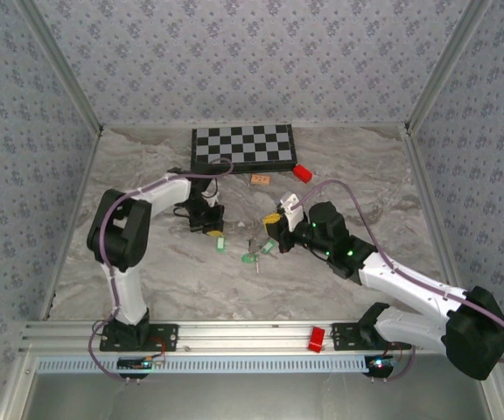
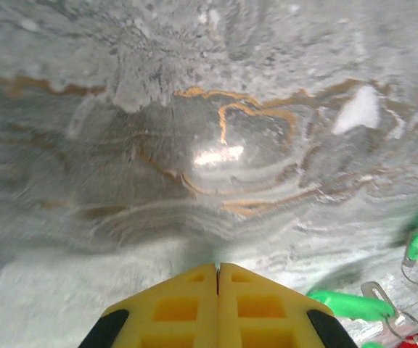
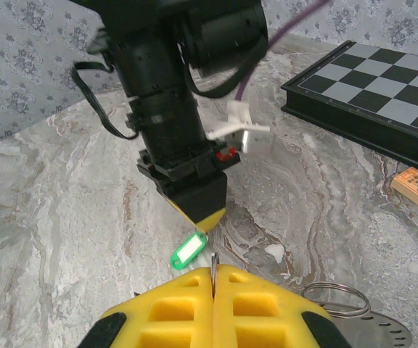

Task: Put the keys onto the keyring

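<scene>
My right gripper is shut on a thin metal loop seen edge-on, the keyring, which sticks up between its yellow pads. Just beyond it my left gripper points down at the marble, shut, its pads pressed together. A green key lies slanted under that tip; whether it is pinched I cannot tell. In the top view the left gripper and right gripper face each other mid-table, with that key and two more keys between them. Two green keys show at the left wrist view's right edge.
A folded chessboard lies at the back, with a small orange tile and a red block in front of it. Another red block sits on the front rail. A second metal ring lies beside my right gripper.
</scene>
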`<state>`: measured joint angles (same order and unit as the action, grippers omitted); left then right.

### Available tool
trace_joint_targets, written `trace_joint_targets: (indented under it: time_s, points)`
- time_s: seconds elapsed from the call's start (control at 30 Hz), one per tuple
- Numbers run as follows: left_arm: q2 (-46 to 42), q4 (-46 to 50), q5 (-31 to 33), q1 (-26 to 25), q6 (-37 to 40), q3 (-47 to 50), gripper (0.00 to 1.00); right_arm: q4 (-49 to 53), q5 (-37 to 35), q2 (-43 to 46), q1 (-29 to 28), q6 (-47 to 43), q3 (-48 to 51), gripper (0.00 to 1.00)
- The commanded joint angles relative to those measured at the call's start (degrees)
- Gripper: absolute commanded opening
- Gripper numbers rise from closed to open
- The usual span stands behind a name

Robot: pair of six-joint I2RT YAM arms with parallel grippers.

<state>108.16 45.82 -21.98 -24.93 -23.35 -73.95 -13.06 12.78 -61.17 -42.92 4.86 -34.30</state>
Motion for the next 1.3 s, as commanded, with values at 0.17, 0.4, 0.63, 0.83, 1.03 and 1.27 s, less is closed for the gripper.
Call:
trace_joint_targets:
  time_s: [0.17, 0.4, 0.63, 0.83, 1.03, 1.27]
  points:
    - [-16.6, -9.2, 12.8, -5.6, 2.3, 6.0, 0.00, -2.3, -0.6, 0.3, -0.3, -0.6, 0.3, 0.00]
    - [-29.5, -21.0, 28.4, -13.9, 4.2, 13.7, 0.00, -3.5, -0.9, 1.0, -0.1, -0.6, 0.5, 0.00]
    - [-40.1, -43.6, 38.1, -19.2, 7.5, 26.4, 0.00, -6.5, -2.3, 2.6, 0.9, -1.4, 1.6, 0.00]
    - [-42.6, -52.6, 32.3, -19.3, 12.0, 31.3, 0.00, -7.5, -2.5, 3.0, 2.0, 0.8, 1.8, 0.00]
    - [-43.2, -57.5, 23.8, -19.3, 13.3, 33.1, 0.00, -5.6, -0.8, 3.9, 3.0, 0.8, 0.8, 0.00]
    - [-45.0, -66.4, 7.4, -16.2, 14.2, 35.7, 0.00, -2.8, 3.0, 5.2, 3.5, -1.1, -1.8, 0.00]
